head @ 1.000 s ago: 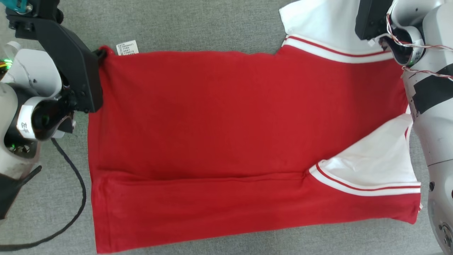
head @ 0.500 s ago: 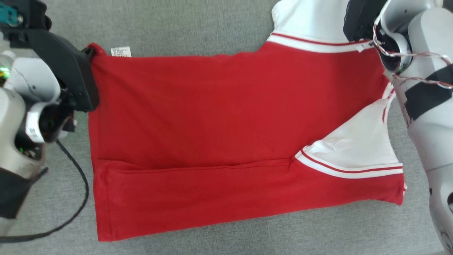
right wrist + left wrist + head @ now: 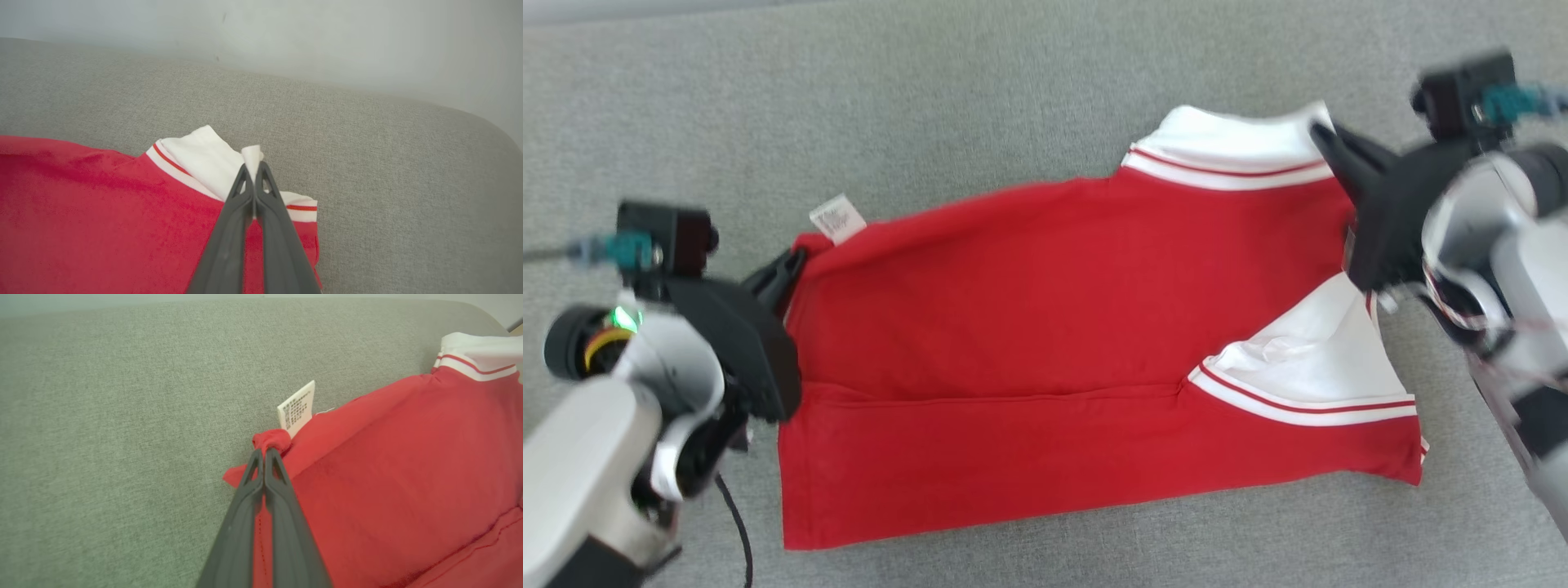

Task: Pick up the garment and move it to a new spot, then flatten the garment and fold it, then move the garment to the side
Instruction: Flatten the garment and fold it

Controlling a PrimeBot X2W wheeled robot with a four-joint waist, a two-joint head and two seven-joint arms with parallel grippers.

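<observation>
The garment (image 3: pixel 1054 327) is a red shirt with white, red-striped trim, spread across the grey cushion with its near edge folded over in a long band. My left gripper (image 3: pixel 796 260) is shut on its far left red corner (image 3: pixel 271 441), beside a white care label (image 3: pixel 297 404). My right gripper (image 3: pixel 1321 135) is shut on the white trim at the far right corner (image 3: pixel 252 157). Both held corners sit slightly raised, and the cloth between them runs taut.
The grey fabric cushion (image 3: pixel 980 98) extends beyond the garment on all sides, with a pale wall behind its rounded back edge (image 3: pixel 367 98). A black cable (image 3: pixel 737 523) hangs by my left arm.
The head view has pulled back and tilted, so the garment looks smaller and slanted. Both grippers keep their grip and have carried the far edge toward the near side.
</observation>
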